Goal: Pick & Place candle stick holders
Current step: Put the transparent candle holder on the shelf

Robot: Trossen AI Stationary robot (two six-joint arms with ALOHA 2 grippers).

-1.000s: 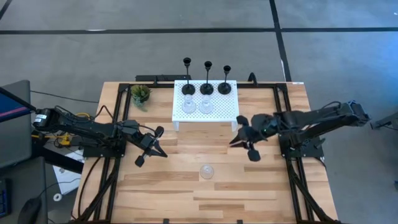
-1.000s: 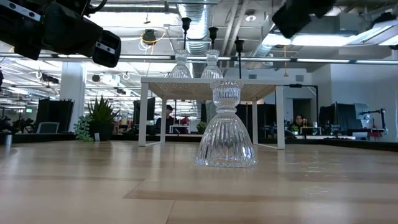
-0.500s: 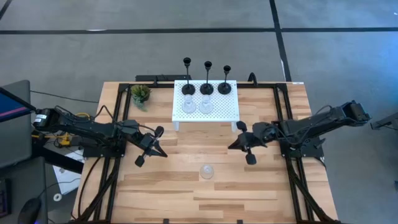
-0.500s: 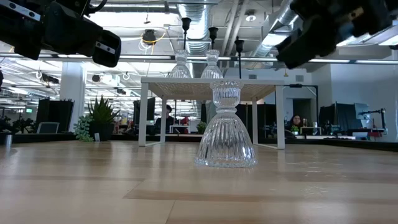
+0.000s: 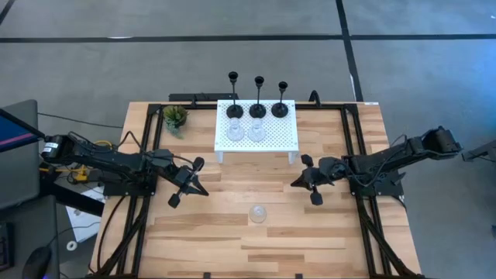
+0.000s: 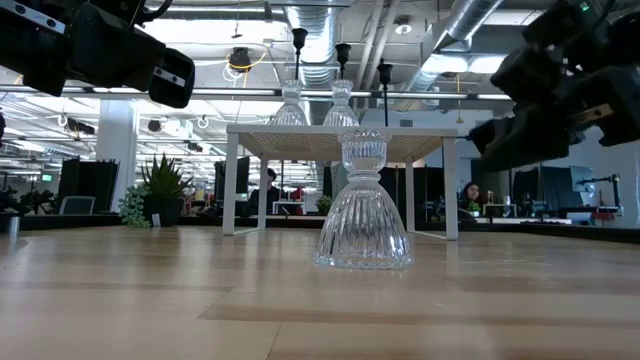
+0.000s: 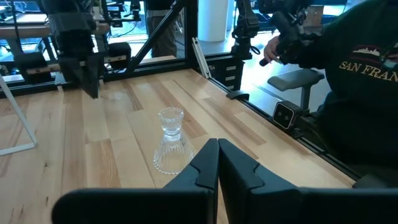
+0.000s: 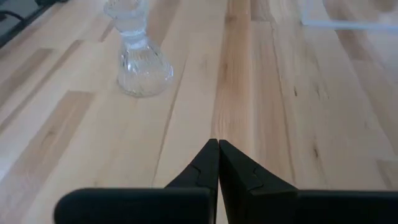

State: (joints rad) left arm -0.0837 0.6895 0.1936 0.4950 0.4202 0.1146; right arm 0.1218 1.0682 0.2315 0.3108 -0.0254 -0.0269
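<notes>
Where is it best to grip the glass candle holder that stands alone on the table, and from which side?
Probably at the narrow neck of the glass holder, above its flared ribbed skirt. It stands upright on bare wood, so a level approach from either side looks open.

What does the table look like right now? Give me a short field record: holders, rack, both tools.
holders on rack: three black holders along the far edge, two clear glass holders in front of them
holder on table: one clear glass holder, upright on bare wood, nearer than the rack
rack: white perforated rack, at the far middle of the table
left tool: shut, empty, left of the lone holder
right tool: shut, empty, right of the lone holder
other: potted plant left of the rack
</notes>
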